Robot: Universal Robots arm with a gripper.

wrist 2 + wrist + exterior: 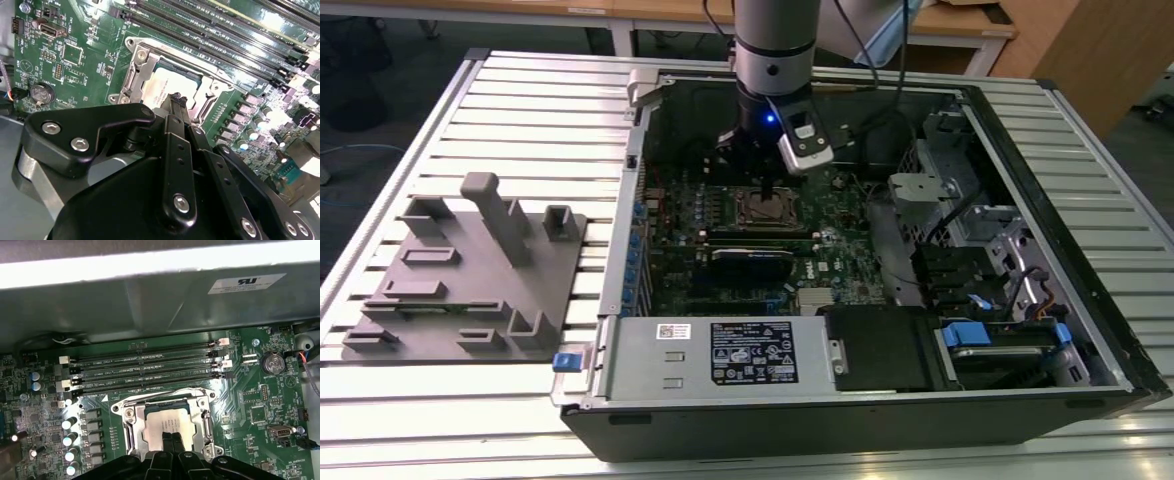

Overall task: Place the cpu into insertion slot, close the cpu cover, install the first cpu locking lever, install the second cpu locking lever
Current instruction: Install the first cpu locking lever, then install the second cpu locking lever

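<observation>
The cpu point(159, 421) lies flat in the insertion slot point(767, 208) on the green board, its pale metal top facing up. The silver cpu cover point(131, 426) lies down around it as a frame, and the chip shows through its window. In both wrist views my gripper point(169, 436) stands directly over the chip with its two thin black fingers pressed together and nothing between them. The fingertips point(176, 97) are at or just above the chip's near edge point(162, 82). In the exterior view the arm hangs straight down into the open computer case, gripper point(766, 195) at the slot.
Long black memory slots point(145, 371) run just beyond the socket, below the case wall point(150, 300). A row of capacitors point(70, 440) and a coin battery point(273, 362) flank it. The grey labelled box point(720, 352) and drive cage point(987, 240) crowd the case. A grey fixture block point(467, 270) sits on the slatted table.
</observation>
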